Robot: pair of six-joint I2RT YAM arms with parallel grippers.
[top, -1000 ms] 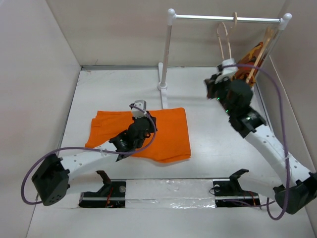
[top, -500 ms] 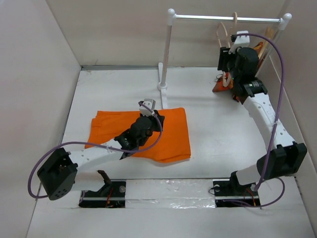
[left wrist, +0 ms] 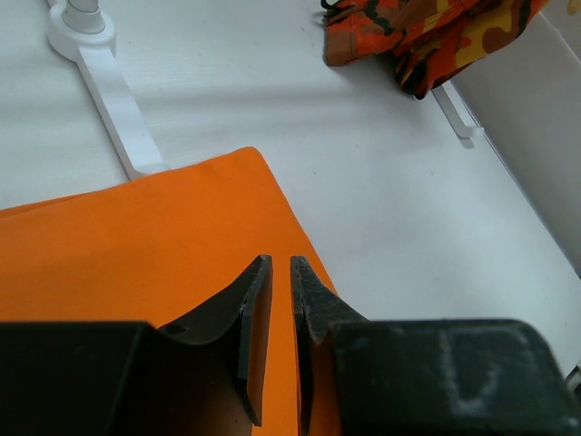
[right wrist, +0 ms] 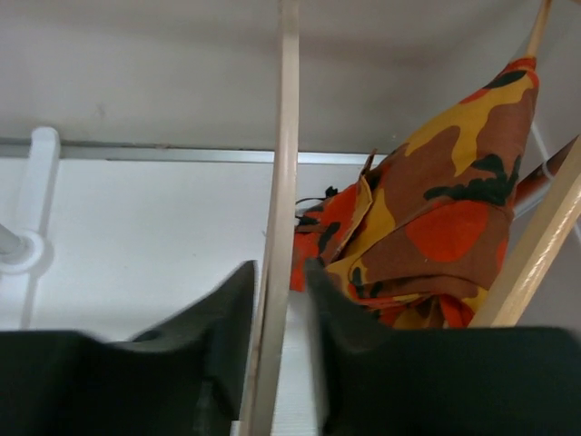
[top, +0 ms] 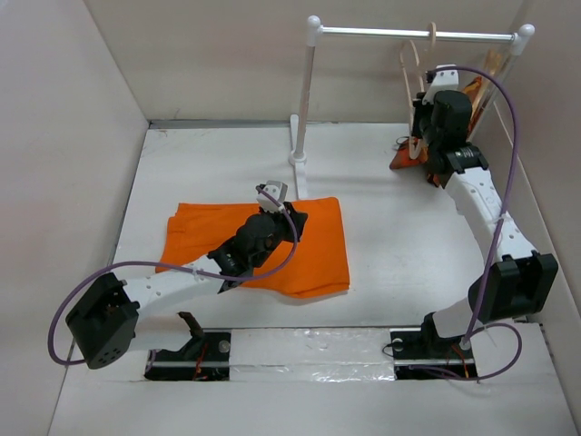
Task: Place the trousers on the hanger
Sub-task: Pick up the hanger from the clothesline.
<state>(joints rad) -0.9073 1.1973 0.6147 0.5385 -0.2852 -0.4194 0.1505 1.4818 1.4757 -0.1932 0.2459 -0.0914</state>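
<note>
The plain orange trousers (top: 318,245) lie folded flat on the table, left of centre. My left gripper (top: 292,221) hovers over their right part. In the left wrist view the trousers (left wrist: 136,236) lie under this gripper (left wrist: 280,263), whose jaws are nearly together and hold nothing. The pale wooden hanger (top: 410,64) hangs from the rail at the back right. My right gripper (top: 419,109) is raised to it. In the right wrist view the jaws of this gripper (right wrist: 277,268) stand either side of the hanger's thin arm (right wrist: 287,136), with a small gap on the right.
A white rack has a rail (top: 381,33), a post (top: 304,100) and a foot (left wrist: 109,91) touching the trousers' far edge. A camouflage garment (right wrist: 436,227) hangs on a second wooden hanger (right wrist: 536,245) just right of my right gripper. Walls enclose the table.
My right arm has swung back to the hanger, and its jaws now straddle the hanger's arm. My left gripper has edged right over the trousers.
</note>
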